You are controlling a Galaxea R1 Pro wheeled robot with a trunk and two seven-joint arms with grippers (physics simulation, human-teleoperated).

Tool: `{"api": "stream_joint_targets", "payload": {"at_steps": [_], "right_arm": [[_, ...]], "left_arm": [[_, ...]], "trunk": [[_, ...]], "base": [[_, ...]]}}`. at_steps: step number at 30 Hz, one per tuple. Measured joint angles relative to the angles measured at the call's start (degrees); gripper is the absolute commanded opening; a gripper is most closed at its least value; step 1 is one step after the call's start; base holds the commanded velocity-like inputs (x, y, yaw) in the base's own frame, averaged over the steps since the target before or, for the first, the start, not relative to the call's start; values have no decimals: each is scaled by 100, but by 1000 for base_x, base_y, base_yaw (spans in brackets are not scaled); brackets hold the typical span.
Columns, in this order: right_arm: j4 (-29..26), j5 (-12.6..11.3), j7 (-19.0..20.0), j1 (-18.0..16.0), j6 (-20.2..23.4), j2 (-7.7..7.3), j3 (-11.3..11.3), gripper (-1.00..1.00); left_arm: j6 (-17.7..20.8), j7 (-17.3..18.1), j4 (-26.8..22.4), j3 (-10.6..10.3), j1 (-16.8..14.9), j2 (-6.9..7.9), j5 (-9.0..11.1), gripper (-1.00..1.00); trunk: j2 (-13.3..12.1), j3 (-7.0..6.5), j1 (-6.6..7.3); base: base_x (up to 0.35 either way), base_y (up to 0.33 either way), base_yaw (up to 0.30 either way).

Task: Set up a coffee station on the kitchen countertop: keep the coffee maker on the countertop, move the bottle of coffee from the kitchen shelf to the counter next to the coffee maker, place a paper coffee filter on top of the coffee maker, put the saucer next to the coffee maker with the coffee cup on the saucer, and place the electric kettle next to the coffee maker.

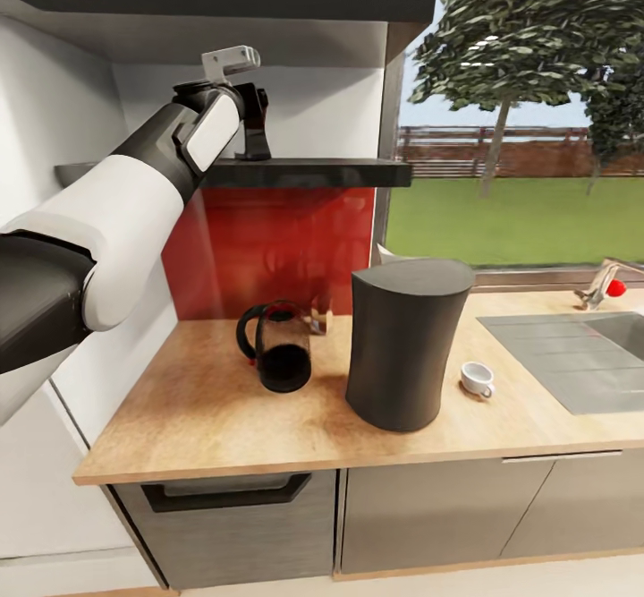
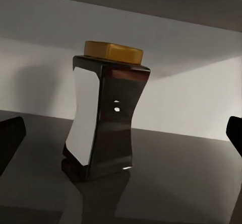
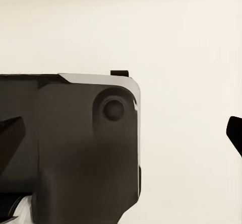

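- No text, label wording, brand, number or sign can be read in any of the views.
- The bottle of coffee (image 2: 103, 116) on the kitchen shelf (image 2: 176, 183) has a white side panel, but that panel is blank: no letters or figures show on it.
- Its yellow-gold cap carries no marking that can be made out.
- The things on the kitchen countertop (image 1: 206, 418) show plain surfaces with no print.
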State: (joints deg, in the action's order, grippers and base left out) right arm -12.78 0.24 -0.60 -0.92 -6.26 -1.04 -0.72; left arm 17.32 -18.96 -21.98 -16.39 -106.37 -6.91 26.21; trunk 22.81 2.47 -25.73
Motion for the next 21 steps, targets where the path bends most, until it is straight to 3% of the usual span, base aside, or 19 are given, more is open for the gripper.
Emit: {"api": "stream_joint_targets", "payload": {"at_steps": [7, 21], "right_arm": [[-5, -6, 4, 0, -5, 5, -7, 100], [0, 7, 2, 0, -5, 7, 6, 100]], "left_arm": [[-5, 0, 8, 8, 6, -14, 1, 100], [-20, -15, 7, 9, 150, -26, 1, 100]], "trunk": [[-2, 0, 0], [-2, 0, -2]], "base": [[231, 0, 0], [13, 0, 0]]}}
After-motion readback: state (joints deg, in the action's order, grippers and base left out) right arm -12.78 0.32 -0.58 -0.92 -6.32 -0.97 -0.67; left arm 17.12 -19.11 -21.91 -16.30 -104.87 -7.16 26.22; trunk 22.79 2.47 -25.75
